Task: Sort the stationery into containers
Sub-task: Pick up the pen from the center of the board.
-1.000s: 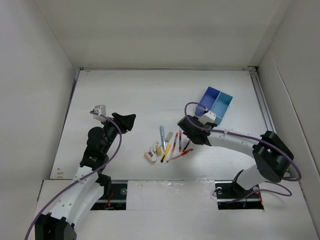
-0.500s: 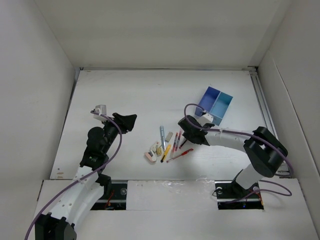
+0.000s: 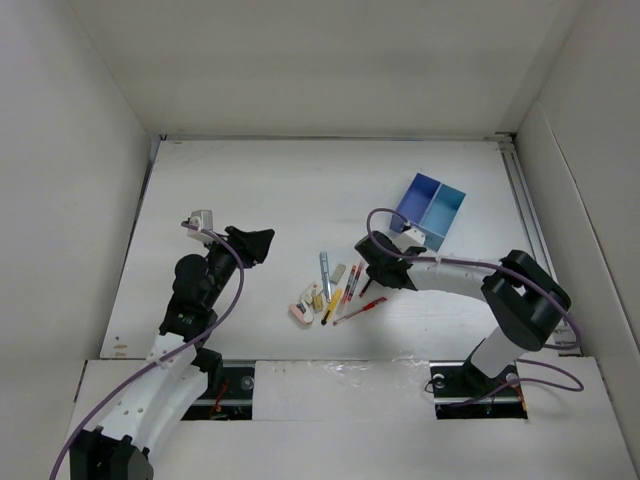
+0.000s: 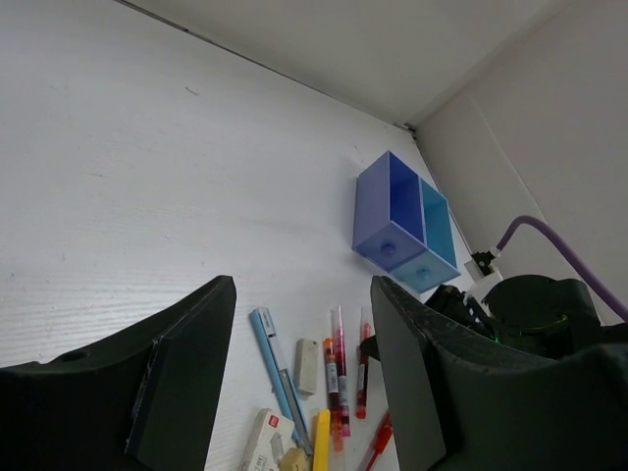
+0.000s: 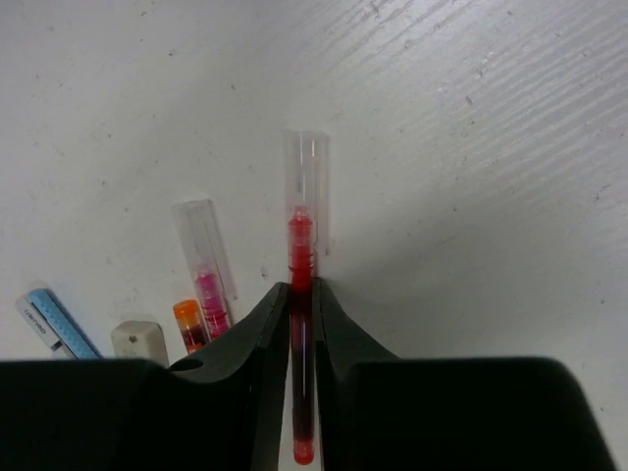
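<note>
Two robot arms stand at the near edge of a big white counter (image 3: 250, 190). On the far right of the counter sits the blue box (image 3: 430, 205). It has a dark blue half (image 3: 421, 192) and a light blue half (image 3: 445, 208), and both are open on top so things can be dropped in.

The left hand (image 3: 255, 243) is on the left side, well apart from everything. Its fingers are spread wide with nothing between them. I think it waits there so it does not get in the way.

The right hand (image 5: 302, 294) is low, between the box and the pile of pens and erasers (image 3: 330, 285) in the middle of the counter. It pinches the red pen (image 5: 300, 245), with one finger pressed on each side. The pen lies flat on the counter and its clear cap points away from the hand. Squeezing it from both thin sides should stop it from rolling.

Just to the left lie a pen with pink inside (image 5: 206, 265) and a small pale eraser (image 5: 137, 341). They lie free and wait their turn, I think.
</note>
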{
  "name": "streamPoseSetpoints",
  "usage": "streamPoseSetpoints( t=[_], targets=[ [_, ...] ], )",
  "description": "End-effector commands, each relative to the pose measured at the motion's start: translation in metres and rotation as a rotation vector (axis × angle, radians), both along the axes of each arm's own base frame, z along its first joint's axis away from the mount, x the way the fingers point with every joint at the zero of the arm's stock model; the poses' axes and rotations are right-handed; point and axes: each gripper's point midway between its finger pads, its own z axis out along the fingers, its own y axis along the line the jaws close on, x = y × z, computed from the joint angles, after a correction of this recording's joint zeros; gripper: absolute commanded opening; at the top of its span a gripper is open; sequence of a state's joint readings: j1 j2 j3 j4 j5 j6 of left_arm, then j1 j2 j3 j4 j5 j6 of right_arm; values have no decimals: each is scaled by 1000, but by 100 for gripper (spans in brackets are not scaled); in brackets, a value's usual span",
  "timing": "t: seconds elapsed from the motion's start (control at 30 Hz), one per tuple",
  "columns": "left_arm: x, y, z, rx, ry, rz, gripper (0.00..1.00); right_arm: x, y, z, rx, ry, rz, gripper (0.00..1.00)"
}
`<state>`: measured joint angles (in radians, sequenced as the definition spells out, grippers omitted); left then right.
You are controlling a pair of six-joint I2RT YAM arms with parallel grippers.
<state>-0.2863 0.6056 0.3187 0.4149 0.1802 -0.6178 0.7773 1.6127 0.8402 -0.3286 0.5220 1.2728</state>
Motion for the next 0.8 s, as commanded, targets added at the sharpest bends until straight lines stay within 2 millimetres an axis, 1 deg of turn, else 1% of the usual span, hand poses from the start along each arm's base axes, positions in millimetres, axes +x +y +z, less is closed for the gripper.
streamPoseSetpoints(
  t=[0.0,0.03,0.07,0.13,0.2,0.23,0.3,0.33,0.37,0.4,0.43,0.47,0.5,0.53,0.57,0.6,0.63,0.67,0.7,0.77],
  targets=[
    [-3,-2,27,-18,-81,-16,54,-6,-9,-8,-36,38,-6,17],
    [-3,-2,27,-18,-81,-16,54,-6,-12,-9,-48,39,-10,11],
    [-3,-2,27,-18,-81,-16,54,-5,-9,-5,-48,26,-5,9],
    [-3,-2,27,-18,-81,-16,54,-3,-9,8,-33,-4,-10,6],
    [-3,-3,27,-26,-77,-17,54,4,-12,23,-39,-53,-22,6],
    [-3,-3,29,-28,-86,-17,54,8,-12,41,-24,-89,-23,5],
    [-3,-3,29,-29,-86,-17,54,12,-10,63,-9,-136,-10,5],
    [-3,-3,29,-29,-86,-17,54,17,-19,74,-28,-161,-28,5],
    [-4,-4,29,-28,-86,-26,54,23,-22,101,-13,-214,-35,4],
    [-4,-4,29,-28,-86,-26,54,27,-29,115,-19,-242,-54,4],
    [-4,-4,29,-28,-86,-26,54,32,-39,131,-35,-280,-83,4],
    [-5,-6,29,-29,-86,-35,54,38,-54,152,-13,-324,-120,4],
    [-5,-6,29,-29,-86,-35,54,44,-64,166,-25,-355,-119,4],
    [-6,-9,29,-29,-86,-44,54,50,-76,175,-29,-382,-140,4],
    [-6,-9,29,-29,-86,-44,54,63,-102,185,-28,-415,-207,4],
    [-6,-9,29,-29,-86,-44,54,69,-118,196,-45,-438,-236,4],
    [-6,-9,29,-29,-86,-44,54,74,-133,197,-55,-439,-263,4],
    [-6,-9,29,-29,-86,-44,54,81,-141,202,-40,-445,-268,4],
    [-5,-7,29,-29,-86,-34,54,93,-163,204,-42,-463,-316,4],
    [-5,-7,29,-29,-86,-34,54,104,-174,197,-63,-448,-305,4]
  ],
)
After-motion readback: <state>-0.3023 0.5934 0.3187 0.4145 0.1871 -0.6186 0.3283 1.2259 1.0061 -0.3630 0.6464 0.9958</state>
